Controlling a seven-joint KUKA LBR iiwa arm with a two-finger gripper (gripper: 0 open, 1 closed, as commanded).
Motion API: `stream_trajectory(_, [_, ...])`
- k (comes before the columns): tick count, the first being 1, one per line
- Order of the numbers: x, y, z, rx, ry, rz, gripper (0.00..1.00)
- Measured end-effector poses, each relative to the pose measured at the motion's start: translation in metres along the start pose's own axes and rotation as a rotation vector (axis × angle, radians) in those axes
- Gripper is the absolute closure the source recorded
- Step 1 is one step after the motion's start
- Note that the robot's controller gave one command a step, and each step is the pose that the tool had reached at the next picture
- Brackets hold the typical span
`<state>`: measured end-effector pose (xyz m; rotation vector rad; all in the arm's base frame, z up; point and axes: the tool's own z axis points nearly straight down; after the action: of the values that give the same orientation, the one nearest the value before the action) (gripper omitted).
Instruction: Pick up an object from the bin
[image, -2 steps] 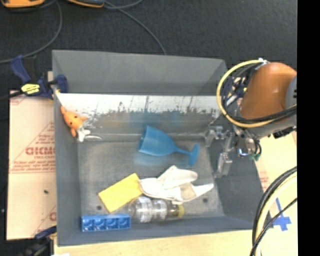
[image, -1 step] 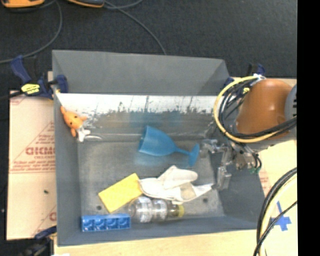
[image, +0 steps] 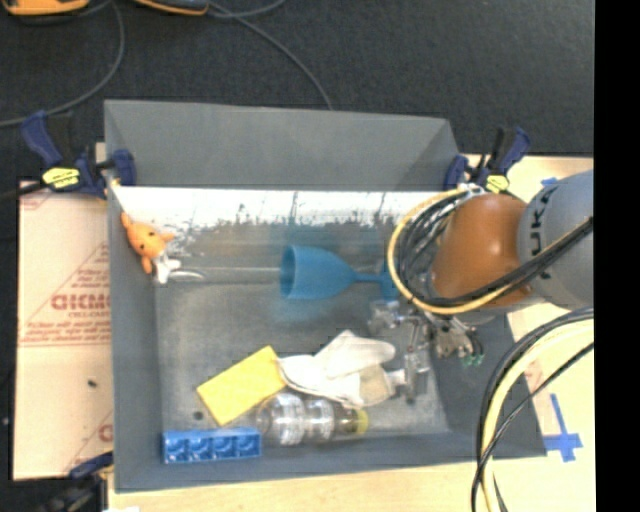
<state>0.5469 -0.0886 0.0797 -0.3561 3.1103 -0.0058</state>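
My gripper (image: 400, 355) is low in the bin's right half, open, at the right end of a crumpled white cloth (image: 335, 362). One finger (image: 385, 320) stands above the cloth's end and the other (image: 412, 385) below it. A blue plastic goblet (image: 312, 272) lies on its side just up and left of the gripper. A clear plastic bottle (image: 305, 420) lies below the cloth, near the front wall.
A yellow sponge (image: 240, 385) lies left of the cloth and a blue toy brick (image: 212, 444) sits in the front left corner. An orange toy (image: 145, 240) rests at the far left wall. The arm's brown cover and cables hang over the bin's right side.
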Motion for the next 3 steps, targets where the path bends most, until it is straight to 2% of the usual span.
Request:
stream_trajectory(1, [0.0252, 0.0414, 0.0080, 0.000, 0.000, 0.306, 1.00])
stream_trajectory(3, [0.0251, 0.0413, 0.0080, 0.001, 0.000, 0.300, 1.00])
